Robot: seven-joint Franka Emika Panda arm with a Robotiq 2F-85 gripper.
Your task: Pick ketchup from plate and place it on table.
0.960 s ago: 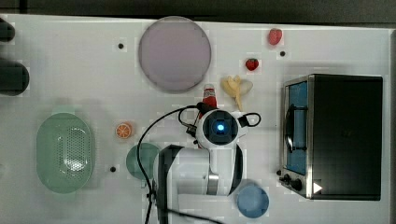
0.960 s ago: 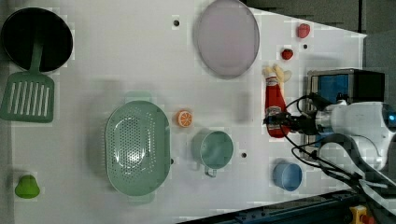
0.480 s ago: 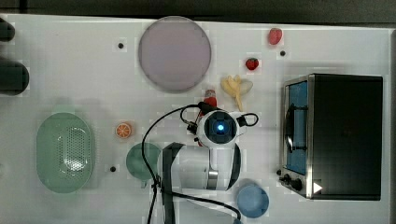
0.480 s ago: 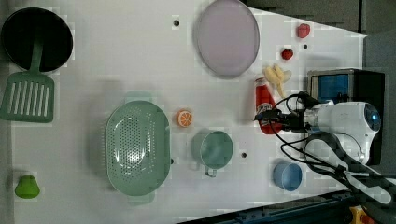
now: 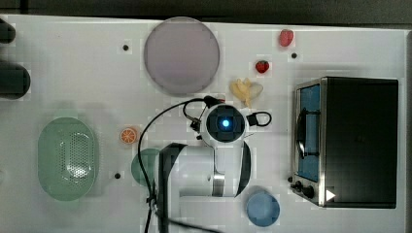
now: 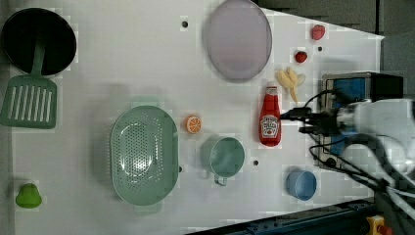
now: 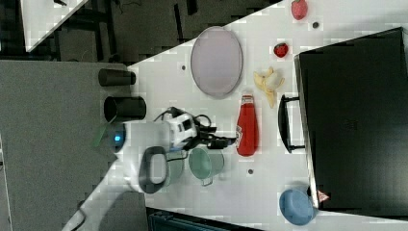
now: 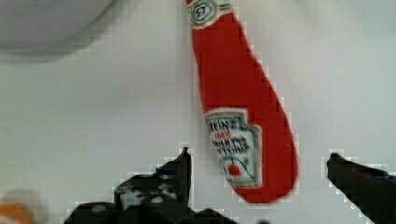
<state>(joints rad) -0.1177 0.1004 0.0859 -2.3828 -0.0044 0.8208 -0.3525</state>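
the ketchup (image 6: pixel 270 118) is seen lying flat on the table (image 6: pixel 122 63), off the plate (image 6: pixel 238 39), with its cap pointed toward the plate and its base away from it. in the left view it lies just below the plate's lower right edge, with the banana (image 6: pixel 289 81) near its cap on the left view's right and the mug (image 6: pixel 223 156) down to the left view's left. in the right view the ketchup (image 7: pixel 247 126) is found between the plate (image 7: pixel 216 61) and a small screw hole, beside the handle of the black oven (image 7: pixel 356 120).

the gripper (image 8: pixel 256 163) is held open, its two dark fingers (image 8: pixel 183 168) spread wide to either side of the bottle's base in the wrist view; the ketchup (image 8: pixel 243 112) is touched by neither finger, and white table shows in the gaps on both sides. in the left view the gripper (image 6: pixel 299 120) is seen just to the right of the bottle, at the end of the white arm (image 6: pixel 381 122).

in the top view the bottle is hidden under the arm's wrist (image 5: pixel 224 123), and the plate (image 5: pixel 181 55) is bare.

elsewhere on the table, an orange slice (image 6: pixel 193 124) is set between the green basket (image 6: pixel 144 155) and the ketchup, a blue dish (image 6: pixel 301 185) lies near the front edge, and two strawberries (image 6: pixel 301 57) lie past the banana. a black pan (image 6: pixel 38 41), a green spatula (image 6: pixel 28 101) and a small green object (image 6: pixel 28 196) are placed along the left view's left.
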